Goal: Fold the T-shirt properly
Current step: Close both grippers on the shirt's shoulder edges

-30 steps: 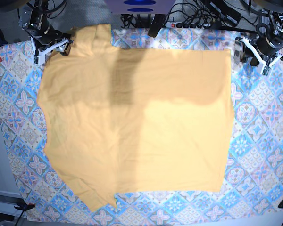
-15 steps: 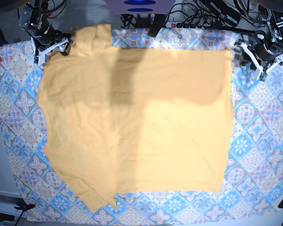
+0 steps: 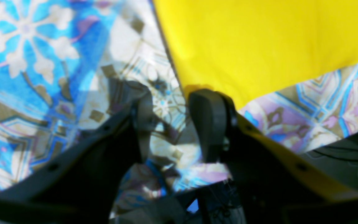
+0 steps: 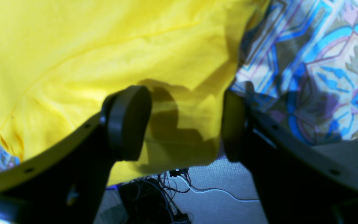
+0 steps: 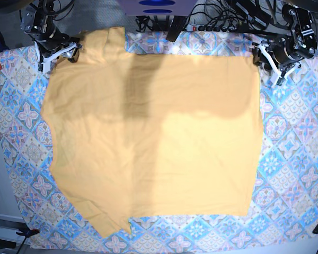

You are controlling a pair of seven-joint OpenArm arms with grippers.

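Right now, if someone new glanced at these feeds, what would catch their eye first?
The big mustard T-shirt spread flat, covering most of the patterned tablecloth. Next, the two grippers at its far corners: the right gripper open over a sleeve edge, the left gripper open beside the shirt's corner, over bare cloth.

Left claw [image 5: 268, 59] hovering low at far corner on base view's right, jaws standing apart, nothing between black pads [image 3: 208, 124]. Right claw [image 5: 57, 55] sitting at far corner on base view's left, jaws gaping wider, pads [image 4: 127, 121] pointing downward, nothing pinched. Both arms reaching in from far edge, wrists tilting downward.
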